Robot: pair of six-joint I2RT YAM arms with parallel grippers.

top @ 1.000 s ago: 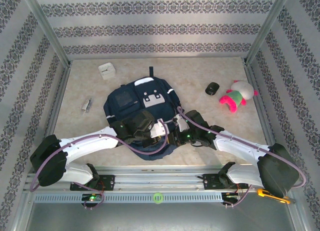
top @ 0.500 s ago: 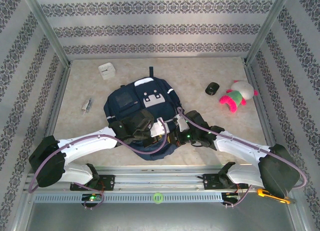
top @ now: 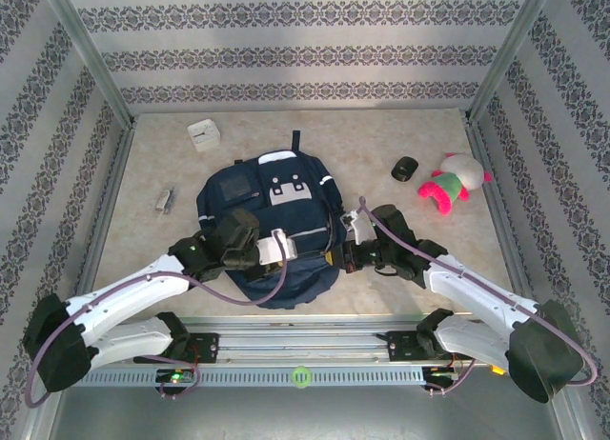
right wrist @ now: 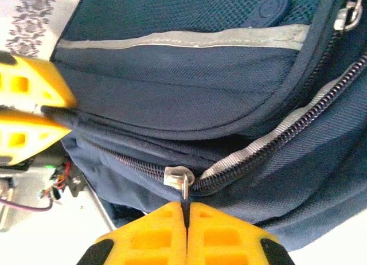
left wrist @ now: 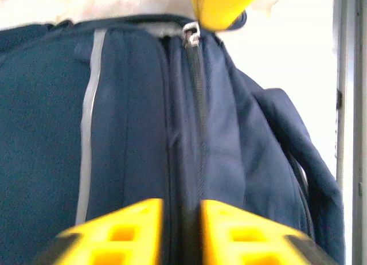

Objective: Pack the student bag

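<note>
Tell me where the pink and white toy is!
In the top view, the toy lies far right on the table, beside a small black object.

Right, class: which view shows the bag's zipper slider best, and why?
Right wrist: the student bag's zipper slider sits sharp and central, its pull pinched by the right claw. Left wrist shows it blurred near the top edge. From the top external view it's too small to make out.

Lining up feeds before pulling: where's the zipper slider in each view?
Top external: too small to tell; by the right gripper on the student bag.
Left wrist: zipper slider, top centre.
Right wrist: lower centre, just above the pinching jaws.
Shared wrist-view landmark: pale stripe.
</note>
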